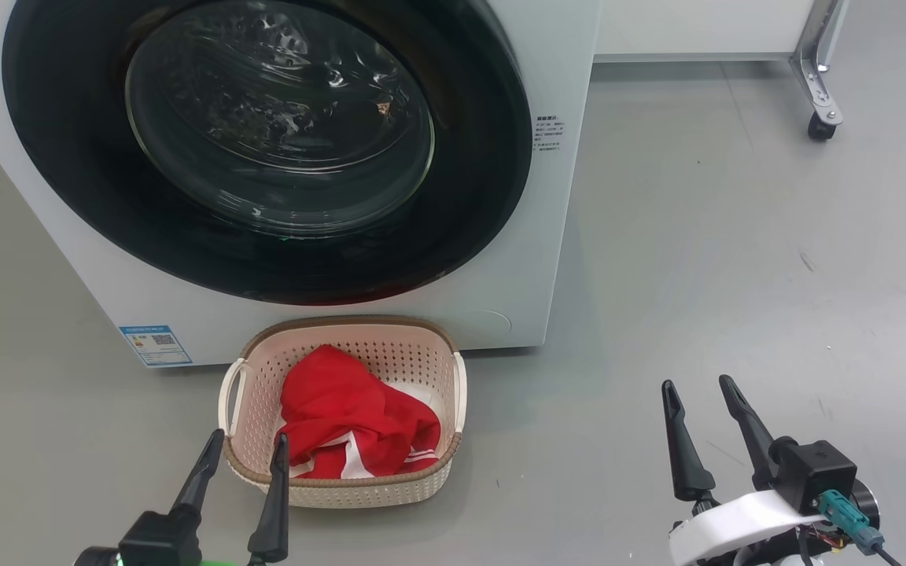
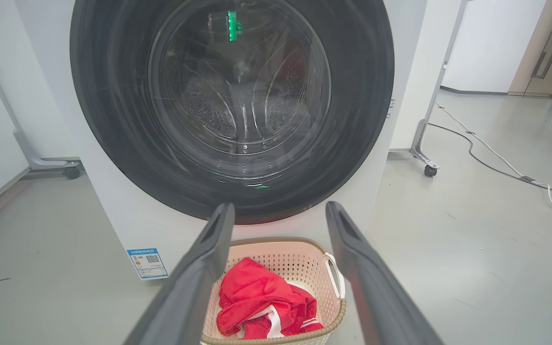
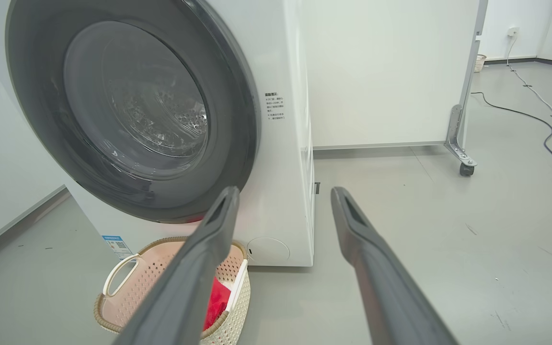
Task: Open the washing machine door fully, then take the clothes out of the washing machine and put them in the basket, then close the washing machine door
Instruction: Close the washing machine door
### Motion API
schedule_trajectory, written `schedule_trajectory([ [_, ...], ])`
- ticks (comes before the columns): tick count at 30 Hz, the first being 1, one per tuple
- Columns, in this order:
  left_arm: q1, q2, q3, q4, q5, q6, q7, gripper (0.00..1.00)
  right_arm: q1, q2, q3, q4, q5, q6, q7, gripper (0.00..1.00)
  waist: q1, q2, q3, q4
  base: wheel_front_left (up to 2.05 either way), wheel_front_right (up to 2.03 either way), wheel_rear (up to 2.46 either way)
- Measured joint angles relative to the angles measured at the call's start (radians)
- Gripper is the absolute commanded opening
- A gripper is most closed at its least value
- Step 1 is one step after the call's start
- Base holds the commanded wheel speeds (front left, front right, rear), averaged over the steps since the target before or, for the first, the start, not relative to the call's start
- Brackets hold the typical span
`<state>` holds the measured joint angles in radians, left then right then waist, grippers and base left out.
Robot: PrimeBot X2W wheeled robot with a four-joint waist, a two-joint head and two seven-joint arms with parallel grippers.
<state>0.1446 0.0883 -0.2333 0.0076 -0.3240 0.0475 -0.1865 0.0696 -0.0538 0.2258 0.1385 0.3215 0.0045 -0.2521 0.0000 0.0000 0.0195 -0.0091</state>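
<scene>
Washing machine door: seated flush against the front of the washing machine, with no gap visible at the rim in the head or right wrist views. Black glossy ring around a clear glass bowl; the perforated steel drum shows through the glass in both wrist views.

Clothes: red fabric with white stripes, bunched in the basket, mostly toward its near side. No red fabric shows through the glass.

Basket: cream perforated plastic with a brown woven-look rim, standing on the grey floor directly below the door, its far rim just beside the machine's base. Blue label sticker on the machine's lower front, to the left of the basket.

Left gripper: fingers spread wide, nothing between them. Tips sit at the basket's near-left corner in the head view; cannot tell whether they touch the rim. Its wrist view looks along them at the basket and the door's lower edge.

Right gripper: fingers spread wide, empty, over bare floor well right of the basket.

Background: white panel on a castered metal leg behind and right of the machine; cable running across the floor.
</scene>
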Motion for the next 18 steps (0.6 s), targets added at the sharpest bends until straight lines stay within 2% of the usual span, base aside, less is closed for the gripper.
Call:
schedule_trajectory([
  [18,0.009,0.002,-0.001,-0.031,0.000,0.002,0.010,1.00,0.024,0.004,0.001,-0.036,-0.007,-0.008,0.000,1.00,0.0000,0.0000,0.004,-0.006,0.00,0.00,0.00],
])
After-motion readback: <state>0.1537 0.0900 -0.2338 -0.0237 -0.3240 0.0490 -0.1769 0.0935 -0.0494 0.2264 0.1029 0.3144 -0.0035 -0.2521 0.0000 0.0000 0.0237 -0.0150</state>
